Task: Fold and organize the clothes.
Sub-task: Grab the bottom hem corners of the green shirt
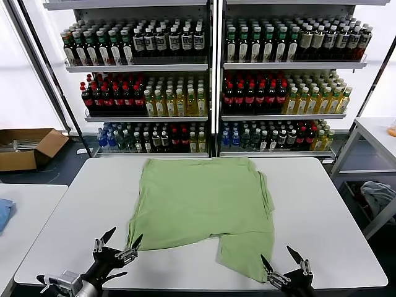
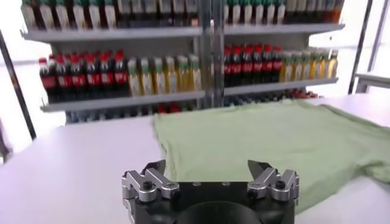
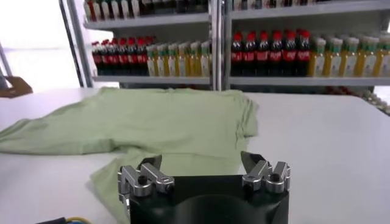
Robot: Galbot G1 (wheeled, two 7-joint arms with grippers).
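The clothes are one light green shirt (image 1: 201, 204) lying flat in the middle of the white table (image 1: 68, 223), with one flap reaching toward the near right edge. No collar or print shows. My left gripper (image 1: 125, 236) hovers open at the shirt's near left corner, with nothing between its fingers. The left wrist view has that gripper (image 2: 207, 165) in front of the green fabric (image 2: 274, 137). My right gripper (image 1: 278, 256) stands open just right of the near flap. In the right wrist view it (image 3: 201, 159) sits over the edge of the shirt (image 3: 152, 122), holding nothing.
Shelves of bottles (image 1: 210, 80) stand behind the table. A cardboard box (image 1: 28, 147) lies on the floor at the far left. A blue cloth (image 1: 4, 213) lies on a second table at the left. A grey-blue cloth (image 1: 377, 193) sits under the right side table.
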